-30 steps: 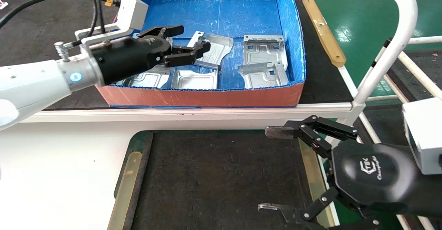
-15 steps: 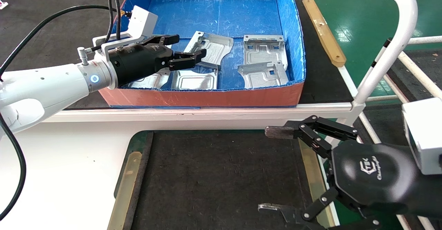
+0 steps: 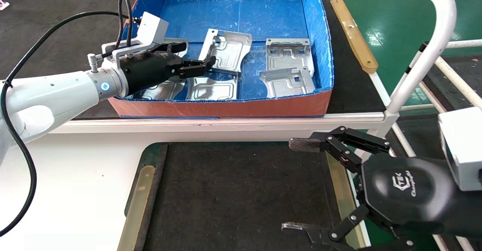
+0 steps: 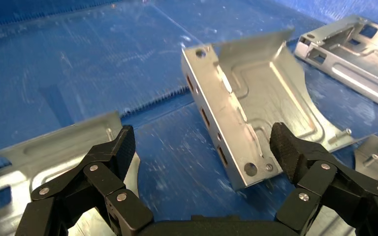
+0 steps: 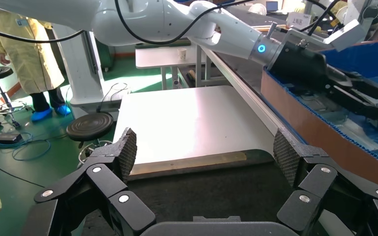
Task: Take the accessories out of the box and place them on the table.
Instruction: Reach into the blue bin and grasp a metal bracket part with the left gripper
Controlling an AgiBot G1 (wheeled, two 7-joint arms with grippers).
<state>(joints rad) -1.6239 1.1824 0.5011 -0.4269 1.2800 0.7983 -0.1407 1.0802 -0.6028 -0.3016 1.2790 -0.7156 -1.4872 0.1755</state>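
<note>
The box (image 3: pixel 226 107) stands beyond the table and holds several silver accessories. One plate (image 3: pixel 228 49) is tilted up in the middle of the box. My left gripper (image 3: pixel 196 57) is open, low inside the box, just left of that plate. In the left wrist view the plate's (image 4: pixel 248 108) near corner lies between the open fingers (image 4: pixel 285 147), close to one pad, not clamped. Two plates (image 3: pixel 288 53) lie at the box's right and others (image 3: pixel 211 89) along the front wall. My right gripper (image 3: pixel 297 185) is open and empty over the right edge of the dark mat (image 3: pixel 241 190).
A white tube rail (image 3: pixel 433 36) rises at the right. A tan wooden strip (image 3: pixel 352 32) lies right of the box. White tabletop (image 3: pixel 75 175) spreads left of the mat. The left arm's cable (image 3: pixel 56 21) loops over the black surface. A person (image 5: pixel 29 54) stands far off.
My left gripper has shifted right at the wrist and sunk lower into the box. The middle plate has tipped up and shifted slightly away. The right arm has not moved.
</note>
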